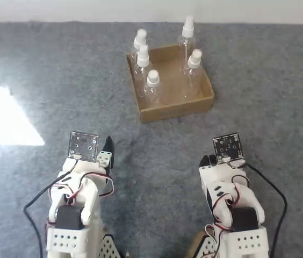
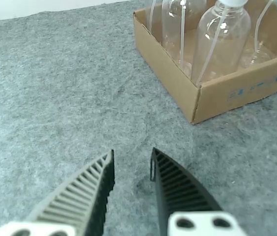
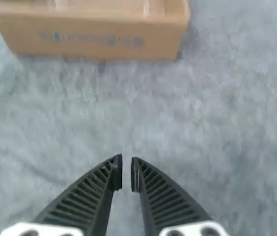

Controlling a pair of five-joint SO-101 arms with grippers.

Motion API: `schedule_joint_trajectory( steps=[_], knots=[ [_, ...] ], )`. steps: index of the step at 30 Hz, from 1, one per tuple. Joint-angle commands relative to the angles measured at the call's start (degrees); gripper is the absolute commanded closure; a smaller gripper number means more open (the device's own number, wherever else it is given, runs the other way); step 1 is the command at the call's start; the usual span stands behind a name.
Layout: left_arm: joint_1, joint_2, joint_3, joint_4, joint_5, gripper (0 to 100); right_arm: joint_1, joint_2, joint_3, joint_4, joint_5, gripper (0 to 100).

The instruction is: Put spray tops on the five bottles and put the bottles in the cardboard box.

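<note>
Grey mat point(image 1: 33, 64): bottles point(image 1: 152, 88) in box point(image 1: 175, 110); left end effector point(image 2: 132, 160) narrow, right end effector point(image 3: 126, 169) closed

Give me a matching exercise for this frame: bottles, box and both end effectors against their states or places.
Things:
1. bottles
2. cardboard box
3. left end effector
4. right end effector

States or places:
a. nearly closed, holding nothing
b. upright, white spray tops on
c. open, holding nothing
d. on the grey mat, ahead of both arms

Pairs: 1-b, 2-d, 3-c, 4-a
</note>
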Motion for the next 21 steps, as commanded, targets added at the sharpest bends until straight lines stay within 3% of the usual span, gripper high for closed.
schedule_joint_trajectory(
  steps=[1, 8, 12, 21],
  knots=[
    [-0.2, -0.7, -0.7, 2.0, -0.4, 89, 0.6, -0.9, 1.1, 2.9, 1.1, 99.1],
    [-0.2, -0.7, -0.7, 4.2, -0.4, 89, 0.7, -0.9, 1.1, 8.6, 1.1, 99.1],
    [-0.2, -0.7, -0.7, 11.7, -0.4, 89, 0.8, -0.9, 1.1, 11.7, 1.4, 99.1],
    [-0.2, -0.7, -0.7, 19.3, -0.4, 89, 0.7, -0.9, 1.1, 15.1, 1.1, 99.1]
  ],
)
